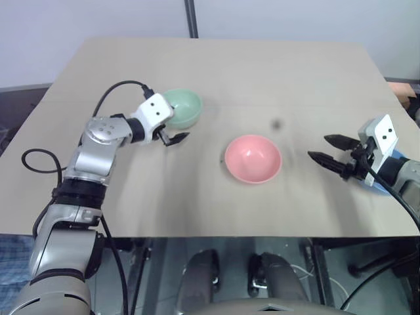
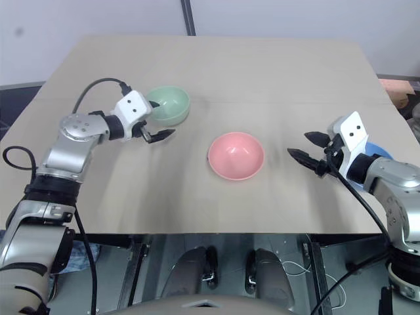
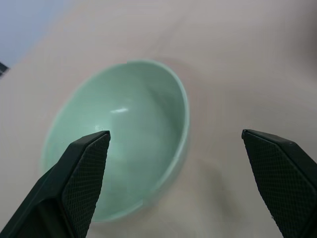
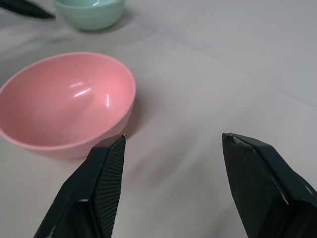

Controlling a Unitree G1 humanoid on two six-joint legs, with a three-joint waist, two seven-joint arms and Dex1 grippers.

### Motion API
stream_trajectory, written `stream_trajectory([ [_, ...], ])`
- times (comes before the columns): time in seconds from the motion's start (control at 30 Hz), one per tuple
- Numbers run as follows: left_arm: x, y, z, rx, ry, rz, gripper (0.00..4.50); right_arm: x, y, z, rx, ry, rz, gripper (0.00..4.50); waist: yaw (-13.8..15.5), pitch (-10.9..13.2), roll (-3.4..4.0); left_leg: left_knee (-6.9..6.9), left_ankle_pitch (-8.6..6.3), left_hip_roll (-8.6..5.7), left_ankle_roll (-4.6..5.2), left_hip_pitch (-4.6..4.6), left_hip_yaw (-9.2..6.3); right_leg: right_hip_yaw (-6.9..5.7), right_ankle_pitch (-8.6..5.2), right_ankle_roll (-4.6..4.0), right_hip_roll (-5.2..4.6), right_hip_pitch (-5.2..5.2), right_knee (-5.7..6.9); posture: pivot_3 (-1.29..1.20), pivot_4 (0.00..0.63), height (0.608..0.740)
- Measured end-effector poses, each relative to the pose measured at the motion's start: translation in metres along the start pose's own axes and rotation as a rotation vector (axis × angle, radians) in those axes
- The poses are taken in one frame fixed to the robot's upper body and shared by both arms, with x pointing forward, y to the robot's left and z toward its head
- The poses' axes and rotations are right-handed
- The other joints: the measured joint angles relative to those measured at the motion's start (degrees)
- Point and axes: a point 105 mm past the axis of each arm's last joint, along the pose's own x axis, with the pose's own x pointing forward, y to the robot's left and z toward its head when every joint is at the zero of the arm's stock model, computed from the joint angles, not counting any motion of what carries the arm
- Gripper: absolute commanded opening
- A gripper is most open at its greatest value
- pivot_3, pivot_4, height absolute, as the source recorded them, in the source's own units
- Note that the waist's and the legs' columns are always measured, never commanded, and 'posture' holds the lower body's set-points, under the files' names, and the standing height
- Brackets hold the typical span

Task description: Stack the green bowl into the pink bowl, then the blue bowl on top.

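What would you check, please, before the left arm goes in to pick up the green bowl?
1. Left tool open: ok, its fingers stand wide apart.
2. Left tool empty: ok, nothing sits between its fingers.
3. Green bowl upright and free: ok, it stands alone on the table.
4. Left tool lined up on the rim: not ok, in the left wrist view the bowl lies toward one finger, not centred in the gap.
5. Pink bowl ready to receive: ok, it is upright and empty.
6. Right tool out of the way: ok, it is open and empty, apart from the pink bowl, with the blue bowl behind it.
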Motion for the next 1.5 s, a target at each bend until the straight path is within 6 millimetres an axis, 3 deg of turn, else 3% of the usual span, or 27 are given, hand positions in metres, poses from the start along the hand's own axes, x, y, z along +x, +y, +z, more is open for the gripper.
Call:
stream_trajectory([
  [0.23, 0.025, -0.005, -0.021, -0.005, 0.102, -0.079, 4.50, 0.001, 0.004, 0.022, 0.003, -0.100, 0.031, 3.38, -0.03, 0.01, -0.02, 0.05, 0.00, 0.00, 0.01, -0.03, 0.00, 0.00, 0.00, 0.00, 0.04, 0.00, 0.00, 0.00, 0.150, 0.740],
  [0.63, 0.038, 0.004, -0.019, 0.041, 0.124, -0.094, 4.50, -0.013, 0.030, 0.035, 0.009, -0.128, 0.195, 3.38, -0.01, -0.02, -0.04, 0.36, -0.14, 0.04, 0.24, -0.01, -0.07, -0.02, 0.00, 0.00, 0.00, 0.03, 0.25, 0.00, 0.150, 0.740],
  [0.73, 0.040, 0.002, -0.021, 0.043, 0.131, -0.104, 3.11, -0.014, 0.031, 0.035, 0.012, -0.123, 0.202, 3.49, -0.01, -0.02, -0.05, 0.50, -0.16, 0.04, 0.27, -0.01, -0.08, -0.02, 0.00, 0.00, -0.03, 0.02, 0.42, 0.00, 0.150, 0.740],
  [0.83, 0.041, -0.001, -0.024, 0.047, 0.140, -0.114, 2.06, -0.014, 0.031, 0.032, 0.017, -0.113, 0.200, 3.49, -0.07, -0.01, -0.05, 0.51, -0.16, 0.05, 0.27, -0.01, -0.09, -0.02, 0.00, 0.00, -0.02, 0.02, 0.45, 0.00, 0.150, 0.740],
  [0.93, 0.040, -0.001, -0.025, 0.058, 0.151, -0.118, 0.49, -0.015, 0.030, 0.032, 0.016, -0.114, 0.196, 3.49, -0.10, -0.01, -0.05, 0.52, -0.16, 0.05, 0.28, -0.02, -0.09, -0.02, 0.00, 0.00, -0.01, 0.01, 0.47, 0.00, 0.150, 0.740],
  [0.97, 0.040, 0.003, -0.020, 0.071, 0.135, -0.103, 0.23, -0.015, 0.030, 0.032, 0.016, -0.114, 0.194, 3.49, -0.06, -0.02, -0.05, 0.53, -0.16, 0.06, 0.27, -0.02, -0.11, -0.03, 0.00, 0.00, -0.02, 0.02, 0.47, 0.00, 0.150, 0.740],
  [1.27, 0.042, 0.003, -0.006, 0.142, 0.108, -0.148, 0.10, -0.014, 0.028, 0.032, 0.009, -0.120, 0.188, 3.49, 0.07, -0.01, -0.07, 0.56, -0.17, 0.03, 0.30, -0.10, -0.13, -0.08, 0.00, 0.00, -0.04, 0.01, 0.45, 0.00, 0.150, 0.740],
  [1.4, 0.045, 0.002, 0.026, 0.237, 0.021, -0.228, 0.10, -0.014, 0.028, 0.034, 0.000, -0.123, 0.184, 3.49, 0.07, 0.02, -0.11, 0.57, -0.19, 0.03, 0.32, -0.14, -0.12, -0.09, 0.00, 0.00, -0.04, 0.00, 0.42, 0.00, 0.150, 0.740],
  [1.5, 0.045, -0.008, 0.069, 0.362, -0.134, -0.326, 0.10, -0.014, 0.028, 0.033, -0.002, -0.122, 0.181, 3.49, 0.07, 0.02, -0.11, 0.58, -0.16, 0.02, 0.28, -0.14, -0.12, -0.08, 0.00, 0.00, -0.05, 0.01, 0.41, 0.00, 0.150, 0.740],
])
